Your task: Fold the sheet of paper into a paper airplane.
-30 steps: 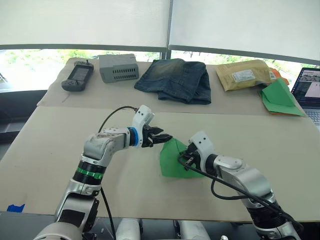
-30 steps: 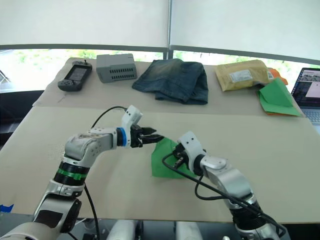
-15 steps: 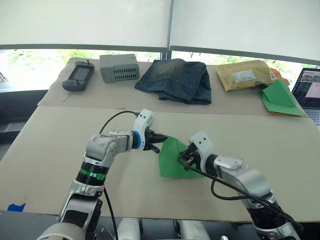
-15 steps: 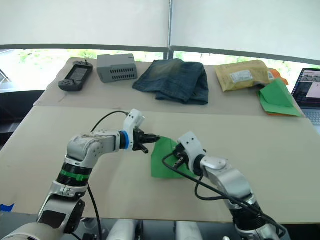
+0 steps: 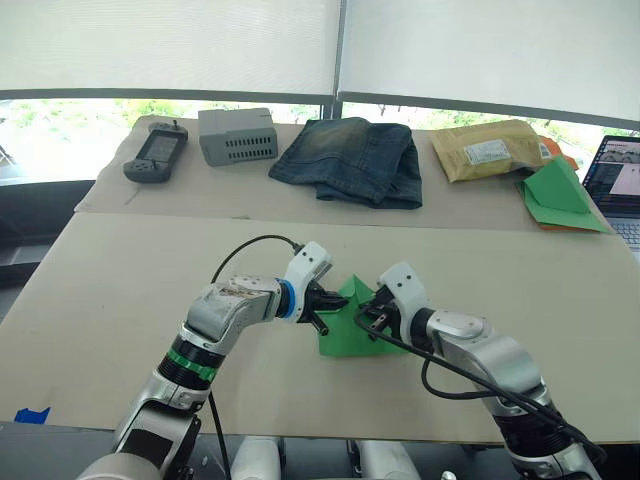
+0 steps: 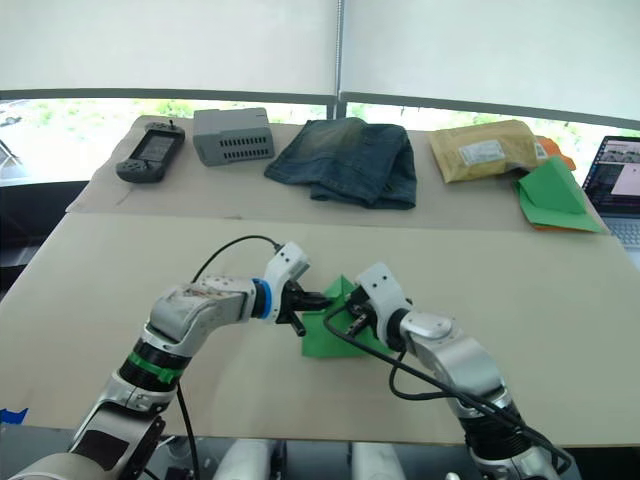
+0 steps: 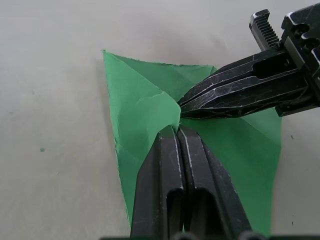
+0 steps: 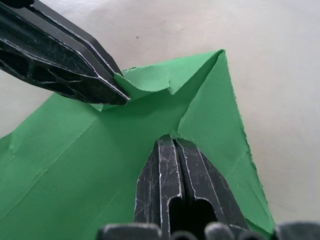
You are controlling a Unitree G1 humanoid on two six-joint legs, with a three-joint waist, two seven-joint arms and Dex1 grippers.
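Tabletop (image 5: 120, 290) action: left claw (image 7: 179, 131) and right claw (image 8: 172, 145), both closed, are at the raised folds of the paper (image 5: 345, 335).

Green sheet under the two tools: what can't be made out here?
- Left wrist view: whether the left tool pinches the sheet of paper or only presses it; the closed fingers hide the contact.
- Right wrist view: the right tool likewise covers the paper beneath its tips.
- Head views: the sheet's middle creases, hidden behind both tools.
- Laptop: cut off by the picture's edge, screen too small to read.
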